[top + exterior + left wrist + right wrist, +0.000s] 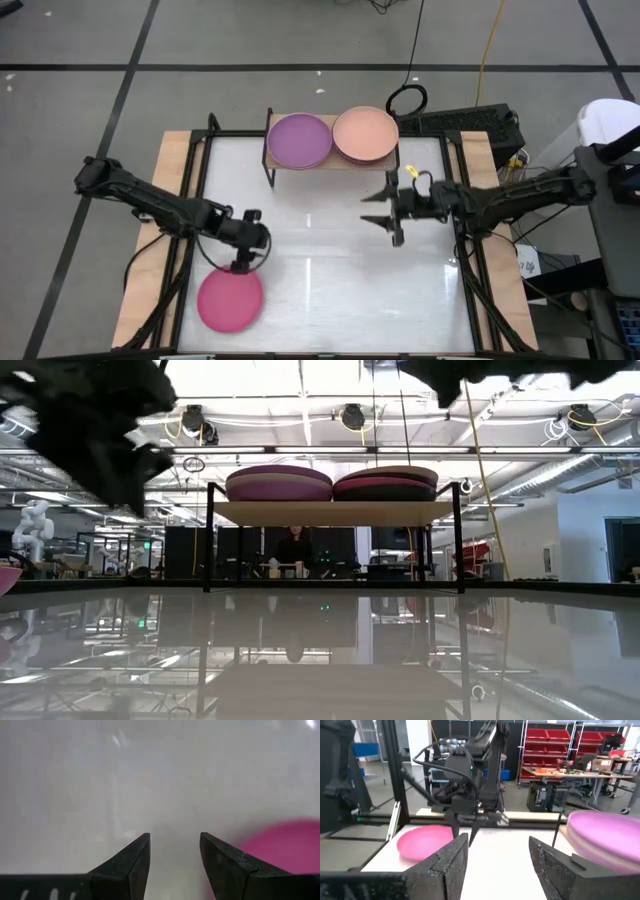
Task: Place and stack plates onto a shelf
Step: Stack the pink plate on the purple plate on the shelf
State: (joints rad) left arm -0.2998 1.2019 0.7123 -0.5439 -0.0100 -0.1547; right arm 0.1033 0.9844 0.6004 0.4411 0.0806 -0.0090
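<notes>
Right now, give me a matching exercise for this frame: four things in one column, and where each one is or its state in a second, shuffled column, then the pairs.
Things:
1. purple plate
2. pale pink plate
3. magenta plate
4. right hand

Places or states:
A. on the white table, near the left hand
B. top of the left stack on the shelf
C. open, empty, in front of the shelf
D. top of the right stack on the shelf

Pairs: 1-B, 2-D, 3-A, 4-C

No text, label or number is legible on anything here.
</notes>
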